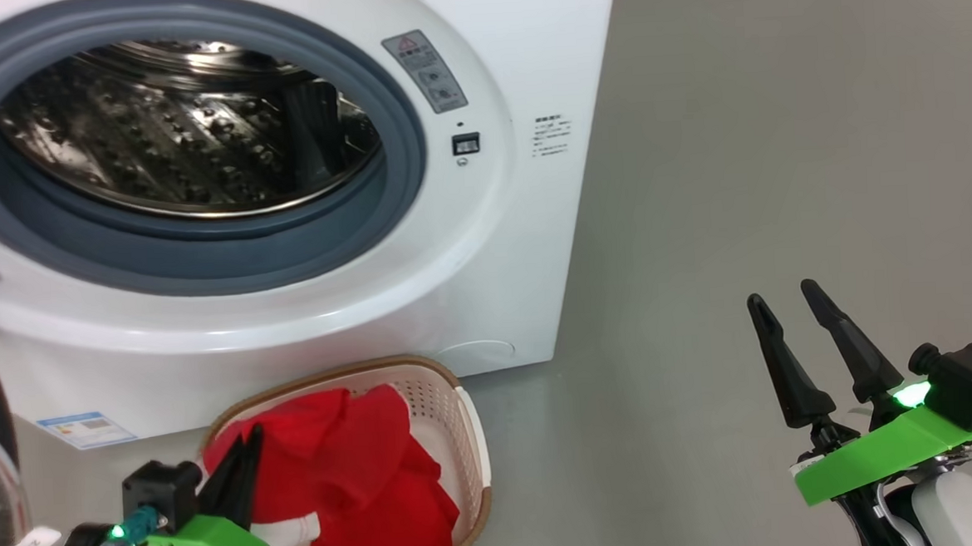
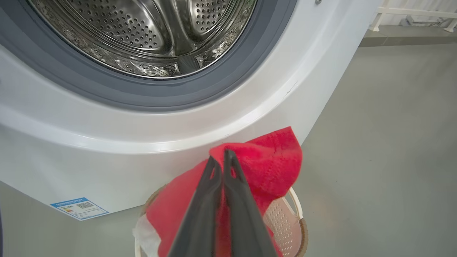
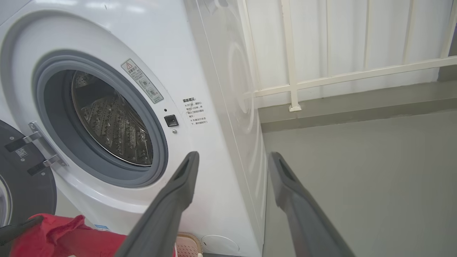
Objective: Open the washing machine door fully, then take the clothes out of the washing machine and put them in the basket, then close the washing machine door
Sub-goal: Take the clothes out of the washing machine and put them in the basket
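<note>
From my station I read the job as well past its middle. The washing machine door (image 3: 21, 185) hung swung wide to the left of the washing machine (image 1: 485, 248), and its dark edge showed at the left border of the head view. I counted the opening step as done. The drum (image 1: 187, 130) showed bare perforated steel in every view I had (the nearest part of its bottom sat below the gasket lip, so I could not swear to that part).

The clothes (image 1: 355, 471) lay heaped red in the basket (image 1: 460, 407), which stood on the floor (image 1: 778, 124) right against the foot of the machine's front. The left gripper (image 1: 249, 439) was over that heap with its jaws pressed together. In the left wrist view a fold of the red fabric stood up around the tips, so I judged it clamped on the garment and not yet let go. The right gripper (image 1: 782, 292) hung over bare floor well to the right of the machine, jaws apart and holding nothing.

What I reckoned was left:
- part the left jaws so the fold dropped inside the brown rim
- lift clear without dragging cloth back out
- swing the door round and press it shut
</note>
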